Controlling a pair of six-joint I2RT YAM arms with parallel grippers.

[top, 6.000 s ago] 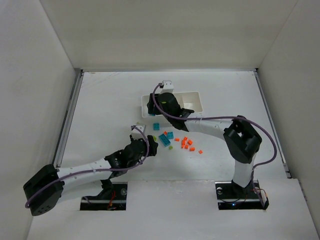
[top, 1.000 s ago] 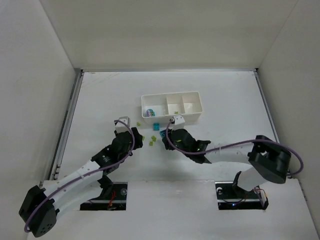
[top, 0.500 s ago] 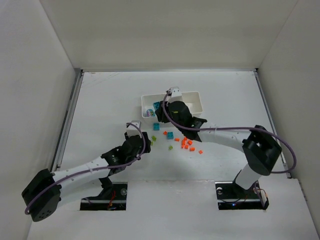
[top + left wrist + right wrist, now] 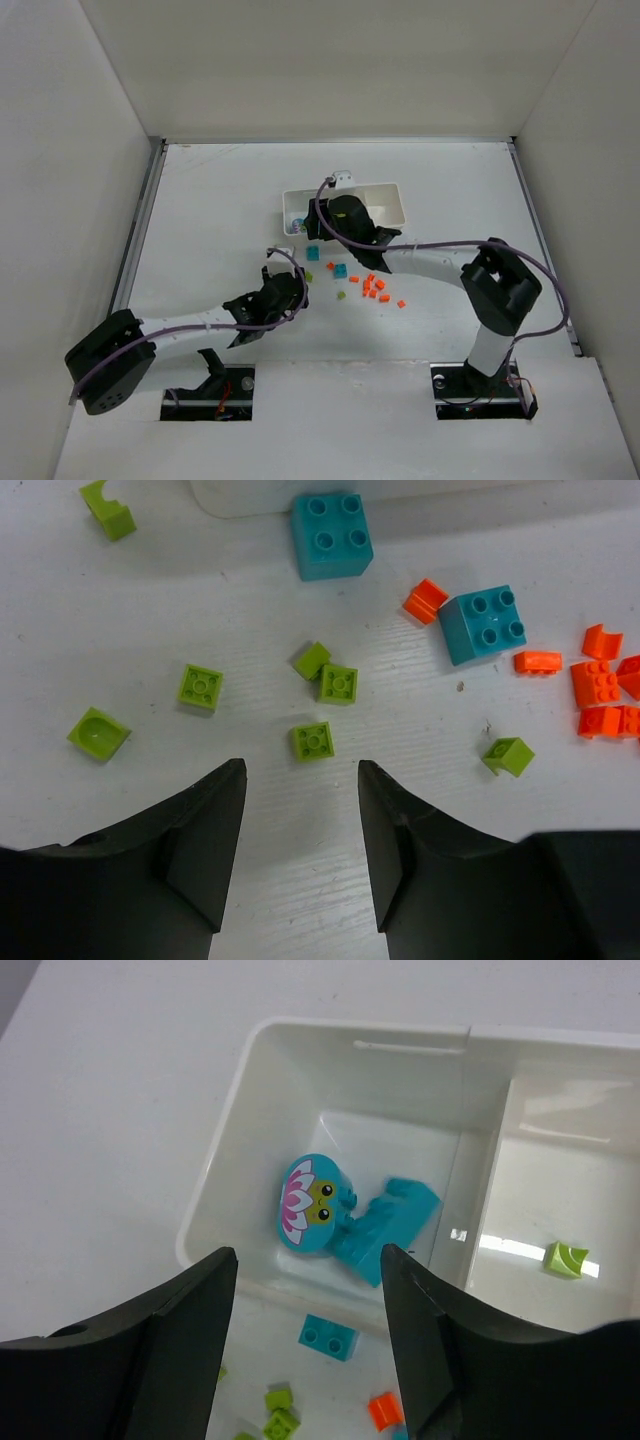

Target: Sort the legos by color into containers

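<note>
A teal-blue plastic brick (image 4: 385,1222), absent a second ago, now lies in the left compartment (image 4: 345,1135) of the white plastic tray (image 4: 215,1205) by the counter's (image 4: 220,200) far edge, beneath the open right hand (image 4: 308,1280) (one blue sorted); the open left hand (image 4: 300,780) hovers over a lime-green brick (image 4: 312,741).

Lab robot cell: plain white walls (image 4: 70,150) enclose the table (image 4: 220,190).
</note>
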